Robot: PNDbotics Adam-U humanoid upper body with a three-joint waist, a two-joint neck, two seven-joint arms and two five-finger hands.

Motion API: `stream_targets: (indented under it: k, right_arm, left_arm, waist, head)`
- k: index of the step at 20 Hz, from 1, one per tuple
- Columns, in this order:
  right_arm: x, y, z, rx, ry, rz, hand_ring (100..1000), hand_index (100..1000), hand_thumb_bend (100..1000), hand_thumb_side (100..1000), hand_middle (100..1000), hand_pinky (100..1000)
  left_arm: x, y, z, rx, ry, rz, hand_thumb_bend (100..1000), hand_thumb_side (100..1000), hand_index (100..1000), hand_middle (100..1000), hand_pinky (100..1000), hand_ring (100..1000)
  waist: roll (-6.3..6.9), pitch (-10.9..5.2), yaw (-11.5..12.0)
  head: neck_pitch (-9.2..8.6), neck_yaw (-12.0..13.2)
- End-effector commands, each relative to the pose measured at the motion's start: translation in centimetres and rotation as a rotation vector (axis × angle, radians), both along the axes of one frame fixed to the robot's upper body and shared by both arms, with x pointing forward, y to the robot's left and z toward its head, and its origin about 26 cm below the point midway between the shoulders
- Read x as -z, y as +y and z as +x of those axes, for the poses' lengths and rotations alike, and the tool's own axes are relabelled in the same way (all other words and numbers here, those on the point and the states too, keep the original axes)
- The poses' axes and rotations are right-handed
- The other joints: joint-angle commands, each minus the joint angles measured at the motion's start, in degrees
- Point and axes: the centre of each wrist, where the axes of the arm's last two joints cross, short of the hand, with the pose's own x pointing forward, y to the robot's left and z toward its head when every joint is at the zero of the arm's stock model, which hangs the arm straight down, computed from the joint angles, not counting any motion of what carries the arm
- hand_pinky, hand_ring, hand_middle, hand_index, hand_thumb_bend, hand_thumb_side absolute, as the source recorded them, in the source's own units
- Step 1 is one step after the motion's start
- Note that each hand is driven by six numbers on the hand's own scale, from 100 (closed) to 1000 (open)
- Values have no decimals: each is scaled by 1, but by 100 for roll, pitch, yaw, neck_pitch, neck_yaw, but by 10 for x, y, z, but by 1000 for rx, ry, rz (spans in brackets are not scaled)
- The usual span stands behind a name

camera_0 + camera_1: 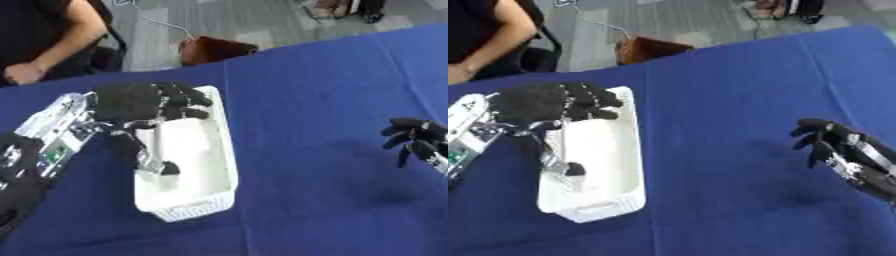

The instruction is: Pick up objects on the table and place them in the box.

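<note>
Left hand [140, 102]: I see it over the far end of the box, fingers curled at the tips, thumb reaching down inside; whether it holds anything I cannot tell.
Box [223, 165]: white, oblong, directly under my left hand, standing on the bench.
Right hand [829, 142]: well apart to the box's right, fingers relaxed and spread, holding nothing.
Bench [332, 100]: blue cloth under both hands.
Objects: none I can make out near either hand.

Looks like an office or lab w/ a demo setup: blue cloth covering the table [315, 100], grey plank floor [219, 20] behind, person sitting at far edge.
</note>
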Motion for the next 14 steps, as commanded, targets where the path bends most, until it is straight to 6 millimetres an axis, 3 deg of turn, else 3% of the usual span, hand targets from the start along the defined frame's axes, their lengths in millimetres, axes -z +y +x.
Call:
stream_targets:
  k: [1, 10, 14]
  right_arm:
    - [-10, -2, 0, -9, -36, -2, 712, 928, 149, 728, 774, 477]
    - [-9, -2, 0, -10, -35, 0, 711, 927, 154, 728, 773, 476]
    - [-7, -2, 0, -9, -32, 1, 711, 927, 156, 728, 773, 476]
  left_arm:
    - [-14, -2, -3, 18, -16, 36, 620, 1000, 1000, 1000, 984, 1000]
    - [-18, -7, -6, 30, -10, 58, 630, 1000, 1000, 1000, 985, 1000]
    - [-17, -8, -7, 39, -1, 55, 567, 1000, 1000, 1000, 962, 999]
  waist:
    - [-63, -160, 15]
    - [-79, -182, 38]
    - [-81, -208, 59]
  head:
    - [-85, 63]
    - [-108, 73]
    - [-100, 51]
